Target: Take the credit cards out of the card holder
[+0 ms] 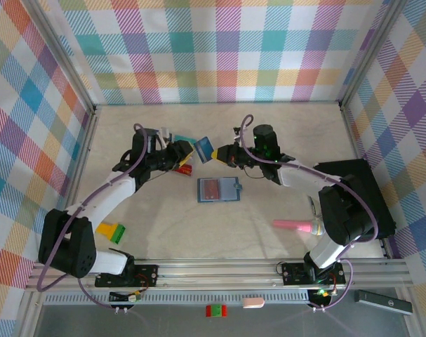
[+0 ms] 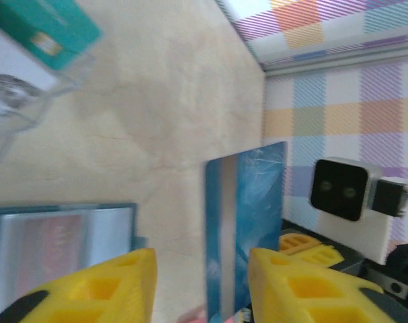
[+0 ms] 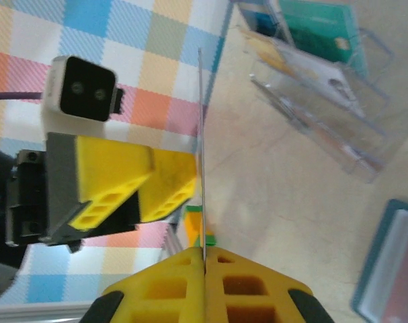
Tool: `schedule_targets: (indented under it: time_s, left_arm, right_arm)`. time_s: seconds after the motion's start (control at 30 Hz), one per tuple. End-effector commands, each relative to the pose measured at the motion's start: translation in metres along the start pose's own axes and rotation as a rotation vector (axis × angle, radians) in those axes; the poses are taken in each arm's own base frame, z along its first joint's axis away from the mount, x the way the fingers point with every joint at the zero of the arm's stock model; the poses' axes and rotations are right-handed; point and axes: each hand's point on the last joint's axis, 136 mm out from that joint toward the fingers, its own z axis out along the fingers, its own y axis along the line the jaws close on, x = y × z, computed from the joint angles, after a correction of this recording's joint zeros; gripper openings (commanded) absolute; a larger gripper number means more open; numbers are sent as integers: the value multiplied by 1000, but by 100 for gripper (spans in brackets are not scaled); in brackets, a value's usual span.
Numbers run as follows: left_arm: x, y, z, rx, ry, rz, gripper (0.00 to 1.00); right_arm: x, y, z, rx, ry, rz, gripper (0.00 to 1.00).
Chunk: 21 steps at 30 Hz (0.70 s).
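Right gripper [image 3: 204, 259] clamped on a blue card [image 1: 203, 149], held upright off the tabletop [image 1: 283, 140]. Left gripper [image 2: 202, 259] faces it, spread wide, card standing between its fingers but not pinched (looks like a handover; can't tell contact). Holder [image 1: 218, 189] lies open on the tabletop below both grippers, red card [image 1: 211, 189] in a sleeve. Clear rack [image 3: 324, 121] just beyond the left gripper already holds cards, one teal card [image 3: 318, 27]. Judgement: partway, several out, at least the red one left.
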Motion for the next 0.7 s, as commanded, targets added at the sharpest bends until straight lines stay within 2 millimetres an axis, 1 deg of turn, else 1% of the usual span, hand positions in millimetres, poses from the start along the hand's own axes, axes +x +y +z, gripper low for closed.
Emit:
schedule_targets:
  time_s: [0.0,0.07,0.1,0.13,0.27,0.33,0.4,0.5,0.67]
  left_arm:
    - [-11,26,-29,-136,-71,-8,51]
    - [-19,37,-45,-197,-111,-2,57]
    - [-19,49,-55,-258,-117,-13,61]
    - [-23,56,-65,-298,-132,-10,64]
    - [-37,76,-95,-421,-197,21,79]
    - [-44,83,-107,-463,-223,29,84]
    - [-51,87,-114,-479,-247,29,88]
    - [-59,92,-121,-491,-279,27,93]
    - [-65,102,-122,-503,-286,-6,95]
  right_arm:
    - [-6,0,-8,99,-14,-152,0]
    - [-7,-5,-5,146,-7,-203,0]
    - [-8,-6,-3,166,-4,-235,0]
    - [-9,-7,1,185,2,-268,0]
    - [-14,-5,16,240,18,-392,0]
    - [-16,-1,26,251,37,-444,0]
    - [-17,3,36,253,59,-499,0]
    - [-20,11,52,272,87,-598,0]
    - [-31,18,79,297,114,-736,0]
